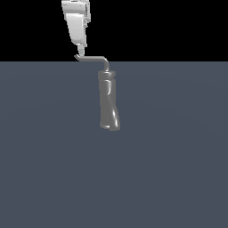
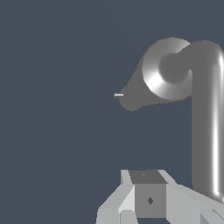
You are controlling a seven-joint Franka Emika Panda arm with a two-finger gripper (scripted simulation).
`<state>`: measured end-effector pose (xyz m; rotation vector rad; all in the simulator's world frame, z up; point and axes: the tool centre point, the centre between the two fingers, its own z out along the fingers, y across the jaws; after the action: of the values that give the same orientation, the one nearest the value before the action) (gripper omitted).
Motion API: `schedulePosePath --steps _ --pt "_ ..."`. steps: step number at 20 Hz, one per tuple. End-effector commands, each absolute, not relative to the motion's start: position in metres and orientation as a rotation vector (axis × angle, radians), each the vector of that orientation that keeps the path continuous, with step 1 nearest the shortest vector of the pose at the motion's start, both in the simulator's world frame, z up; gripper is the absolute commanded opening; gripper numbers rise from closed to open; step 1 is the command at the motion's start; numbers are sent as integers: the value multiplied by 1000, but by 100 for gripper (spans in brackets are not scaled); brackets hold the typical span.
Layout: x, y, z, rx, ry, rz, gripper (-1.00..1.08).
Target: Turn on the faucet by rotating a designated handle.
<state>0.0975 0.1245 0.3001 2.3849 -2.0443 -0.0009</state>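
Observation:
The faucet [image 1: 108,100], a glossy grey, slightly twisted column, stands upright in the middle of the exterior view. On its top sits the handle [image 1: 93,58], a thin L-shaped rod reaching toward the exterior view's left and ending in a small upturned tip. My white gripper [image 1: 80,46] hangs just above that tip, fingers pointing down and pressed together with nothing between them. In the wrist view the faucet's [image 2: 164,78] round top is seen from above. The handle [image 2: 205,122] runs from it past the side of my gripper [image 2: 146,192].
The faucet stands on a flat dark blue-grey floor [image 1: 169,169]. A black background lies behind its far edge. A tiny white mark [image 2: 118,94] shows beside the column's base in the wrist view.

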Motion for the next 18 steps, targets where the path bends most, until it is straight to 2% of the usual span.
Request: schedulePosePath --steps 1,18 --pt "94 124 300 2385 -2044 -1 -100" --pt "50 120 300 2385 -2045 0 -100"
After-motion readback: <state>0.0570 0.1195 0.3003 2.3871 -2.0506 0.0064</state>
